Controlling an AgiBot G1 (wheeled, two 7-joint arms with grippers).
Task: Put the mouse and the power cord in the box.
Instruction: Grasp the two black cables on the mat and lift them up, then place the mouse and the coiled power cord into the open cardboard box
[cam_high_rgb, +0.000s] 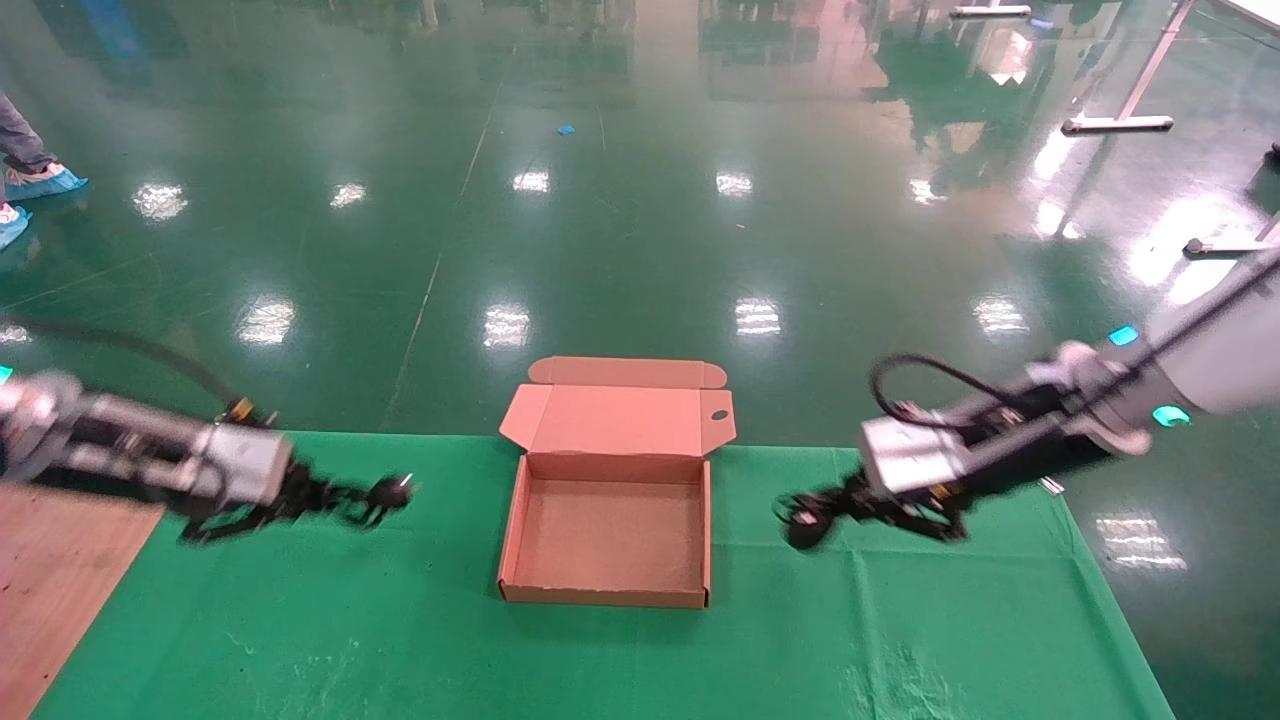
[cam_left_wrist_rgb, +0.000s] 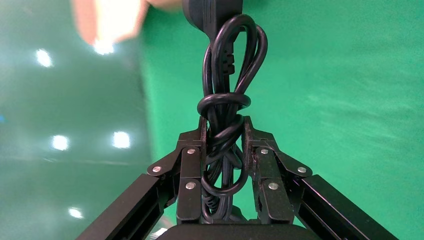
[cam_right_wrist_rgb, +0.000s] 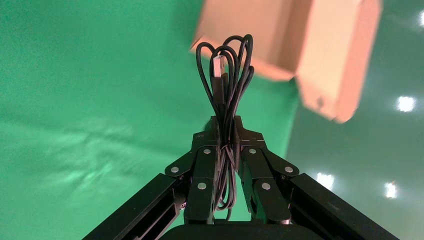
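Note:
The box (cam_high_rgb: 612, 530) lies open and empty in the middle of the green cloth, with its lid (cam_high_rgb: 620, 418) folded back. To its left, my left gripper (cam_high_rgb: 335, 498) (cam_left_wrist_rgb: 223, 122) hovers above the cloth, shut on the power cord (cam_left_wrist_rgb: 227, 85). The cord's thick knotted coils and blocky plug (cam_high_rgb: 393, 491) stick out toward the box. On the box's right, my right gripper (cam_high_rgb: 835, 506) (cam_right_wrist_rgb: 225, 120) is shut on the mouse's thin bundled cable (cam_right_wrist_rgb: 225, 75). A dark lump (cam_high_rgb: 803, 530) at the fingertips looks like the mouse. The box (cam_right_wrist_rgb: 300, 40) lies ahead of this gripper.
The green cloth (cam_high_rgb: 400, 640) covers the table out to its far edge (cam_high_rgb: 400, 434). Bare wooden tabletop (cam_high_rgb: 60, 570) shows at the near left. Beyond lies glossy green floor, with a person's feet (cam_high_rgb: 40, 180) far left and table legs (cam_high_rgb: 1120, 124) far right.

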